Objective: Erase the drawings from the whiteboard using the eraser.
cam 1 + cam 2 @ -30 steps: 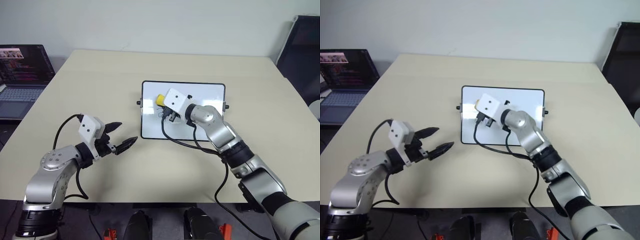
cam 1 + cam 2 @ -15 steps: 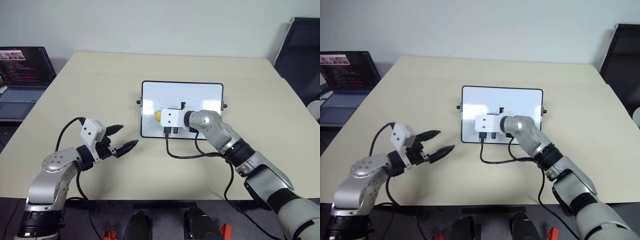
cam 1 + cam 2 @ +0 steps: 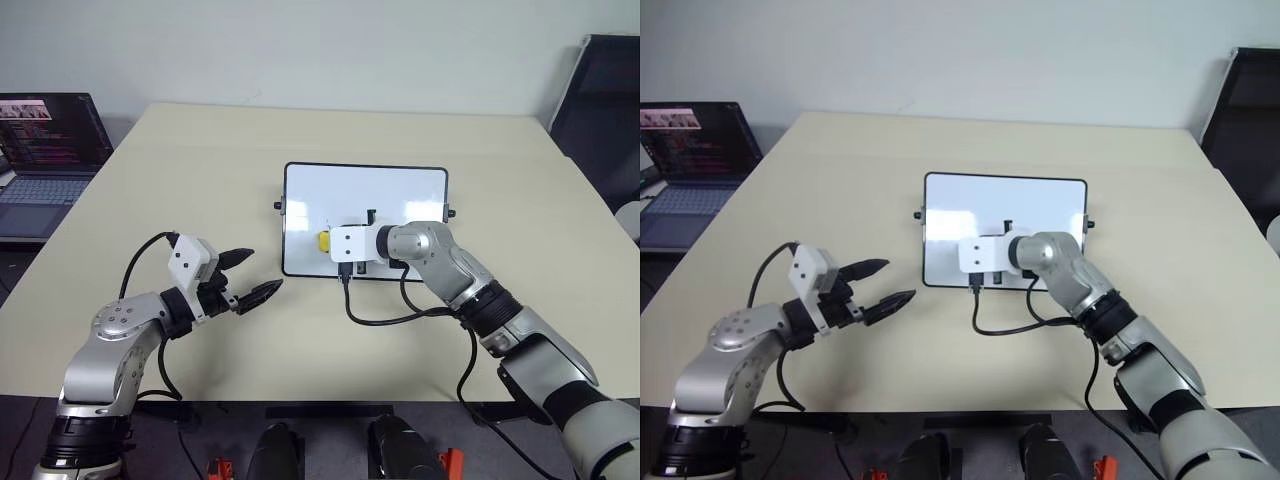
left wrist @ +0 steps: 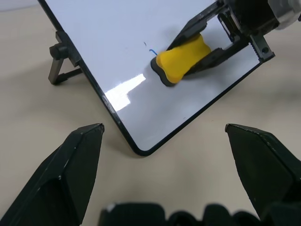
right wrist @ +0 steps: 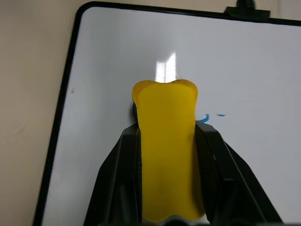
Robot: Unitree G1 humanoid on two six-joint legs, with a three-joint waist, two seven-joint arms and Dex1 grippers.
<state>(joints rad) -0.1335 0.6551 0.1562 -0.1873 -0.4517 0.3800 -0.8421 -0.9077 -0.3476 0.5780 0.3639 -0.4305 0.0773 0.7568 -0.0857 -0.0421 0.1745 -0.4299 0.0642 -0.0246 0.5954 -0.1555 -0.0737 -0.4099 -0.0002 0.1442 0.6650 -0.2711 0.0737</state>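
The whiteboard [image 3: 390, 195] stands tilted mid-table, black-framed and glossy. My right gripper [image 3: 328, 242] is shut on the yellow eraser [image 3: 323, 241] and holds its dark underside against the board's near left part. In the right wrist view the eraser [image 5: 167, 155] sits clamped between both black fingers [image 5: 120, 179]. Of the drawings, a short blue stroke [image 5: 207, 117] shows beside the eraser, also seen from the left wrist as a blue stroke [image 4: 151, 50]. My left gripper [image 3: 265, 269] hovers open over the table, left of the board's near corner, holding nothing.
An open laptop [image 3: 45, 150] sits at the far left, off the table's edge. A dark chair [image 3: 605, 110] stands at the far right. The right arm's black cable [image 3: 385, 318] loops over the table just in front of the board.
My right gripper carried the eraser from the board's upper left down toward its near edge, its wrist rolling as it went. The left gripper kept its place.
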